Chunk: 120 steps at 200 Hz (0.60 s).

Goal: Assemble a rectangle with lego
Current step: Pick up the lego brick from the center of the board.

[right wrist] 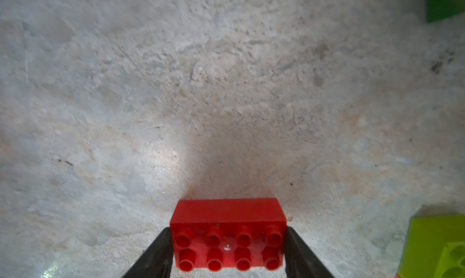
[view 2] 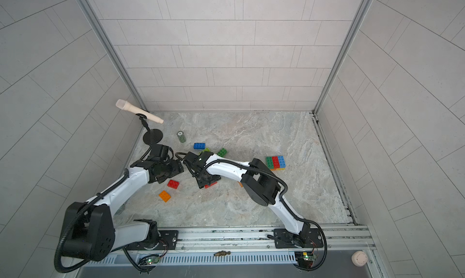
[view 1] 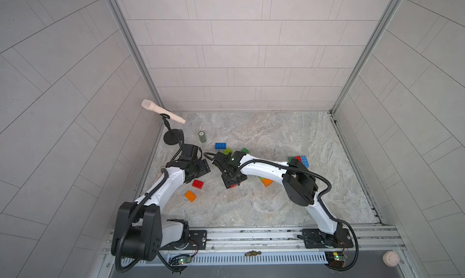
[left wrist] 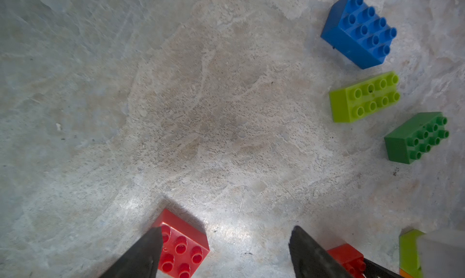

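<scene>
- One red brick (right wrist: 227, 213), flat on the worktop (right wrist: 226, 88) left of centre, was pinched at its short ends by the right pincer (right wrist: 227, 239); it might pivot or slip on lifting.
- Left pincer (left wrist: 226, 229) hung spread and empty, partly over a second red brick (left wrist: 186, 236); descent could knock it.

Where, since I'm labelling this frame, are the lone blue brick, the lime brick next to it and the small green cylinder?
lone blue brick (left wrist: 362, 31): left wrist view, studded top.
lime brick (left wrist: 370, 98): left wrist view, studded top.
green cylinder (view 1: 202, 138): a top view, side wall.
</scene>
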Tool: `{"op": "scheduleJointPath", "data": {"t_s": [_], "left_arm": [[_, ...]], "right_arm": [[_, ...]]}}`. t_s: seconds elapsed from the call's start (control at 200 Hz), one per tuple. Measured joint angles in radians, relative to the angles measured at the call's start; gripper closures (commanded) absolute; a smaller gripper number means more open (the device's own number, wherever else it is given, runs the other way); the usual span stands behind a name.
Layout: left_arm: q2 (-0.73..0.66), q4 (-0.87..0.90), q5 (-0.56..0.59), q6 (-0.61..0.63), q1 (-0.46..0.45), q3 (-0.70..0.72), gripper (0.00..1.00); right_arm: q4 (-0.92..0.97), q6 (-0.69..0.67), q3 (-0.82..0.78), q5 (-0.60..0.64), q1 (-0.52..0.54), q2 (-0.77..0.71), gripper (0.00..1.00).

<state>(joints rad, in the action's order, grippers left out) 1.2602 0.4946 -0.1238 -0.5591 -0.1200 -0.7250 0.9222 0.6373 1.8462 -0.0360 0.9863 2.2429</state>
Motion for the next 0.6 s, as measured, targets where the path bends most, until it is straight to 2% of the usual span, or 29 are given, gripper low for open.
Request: {"op": "scheduleJointPath", "data": {"t_s": [0.28, 0.46, 0.6], "left_arm": [[-0.025, -0.009, -0.006, 0.051, -0.031, -0.006, 0.17], [-0.027, -0.144, -0.020, 0.071, -0.185, 0.005, 0.17], [-0.020, -0.289, -0.032, 0.071, -0.291, 0.042, 0.17]], "right_arm": [[0.027, -0.207, -0.060, -0.101, -0.062, -0.104, 0.48], [0.058, -0.338, -0.100, -0.117, -0.140, -0.238, 0.48], [0.078, -0.413, -0.126, -0.114, -0.244, -0.317, 0.48]]}}
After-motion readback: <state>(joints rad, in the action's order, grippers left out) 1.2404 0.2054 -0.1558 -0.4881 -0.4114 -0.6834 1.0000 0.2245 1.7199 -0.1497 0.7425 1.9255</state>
